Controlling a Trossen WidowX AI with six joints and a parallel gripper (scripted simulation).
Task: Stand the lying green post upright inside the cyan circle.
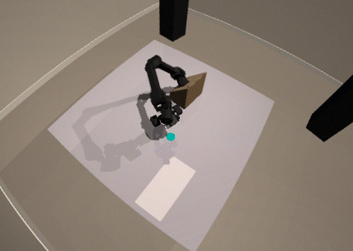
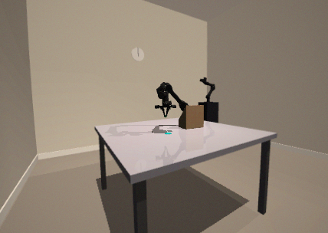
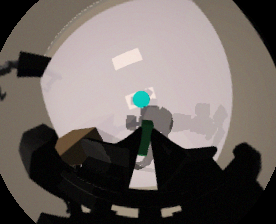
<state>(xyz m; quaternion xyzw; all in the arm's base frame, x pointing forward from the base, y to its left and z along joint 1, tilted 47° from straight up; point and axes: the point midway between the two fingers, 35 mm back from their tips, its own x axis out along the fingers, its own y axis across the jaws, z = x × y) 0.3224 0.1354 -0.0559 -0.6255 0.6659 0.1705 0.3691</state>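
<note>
Green shows only as a thin dark sliver from the wrist camera: the green post sits clamped between the fingers of the end effector, pointing away from the camera toward the worktop below. Its far end lines up just short of the cyan circle in that view. From where I stand by the side camera, the end effector hangs above the pale worktop, clear of the surface, with the cyan circle below it and slightly nearer me. The post itself is too small to make out from here.

Seen from overhead, the black arm reaches out from behind a brown cardboard box that stands toward the far edge of the worktop. The end effector lies just beside the cyan circle, on the side toward the far edge, and the circle sits near the middle of the worktop. A lighter rectangular patch lies flat between the circle and the near edge. The arm's shadows spread toward the left edge.
</note>
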